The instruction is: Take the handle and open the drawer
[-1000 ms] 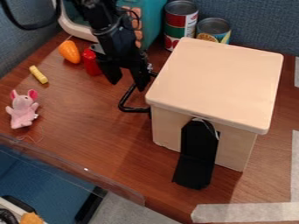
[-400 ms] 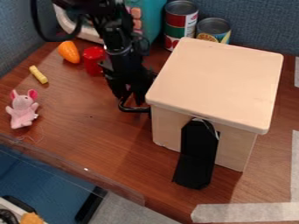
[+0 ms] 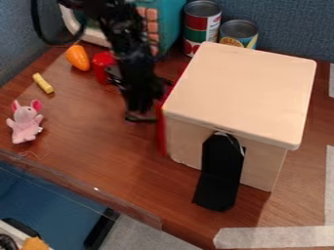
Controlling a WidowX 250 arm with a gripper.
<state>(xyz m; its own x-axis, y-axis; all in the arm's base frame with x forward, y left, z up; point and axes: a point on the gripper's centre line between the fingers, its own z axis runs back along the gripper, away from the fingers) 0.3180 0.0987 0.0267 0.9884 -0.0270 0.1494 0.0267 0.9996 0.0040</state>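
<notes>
Box to the right, small things to the left

As the camera sees it, the box stands on the right half of the table, its drawer jutting from the left side. The gripper is at the handle, left of the drawer. A strap hangs down the box's front. Behind the box stand two cans, side by side; left of them, an appliance. Before that sits a bottle, with a pepper to its left, then a stick, and a plush mouse nearest the front edge.
</notes>
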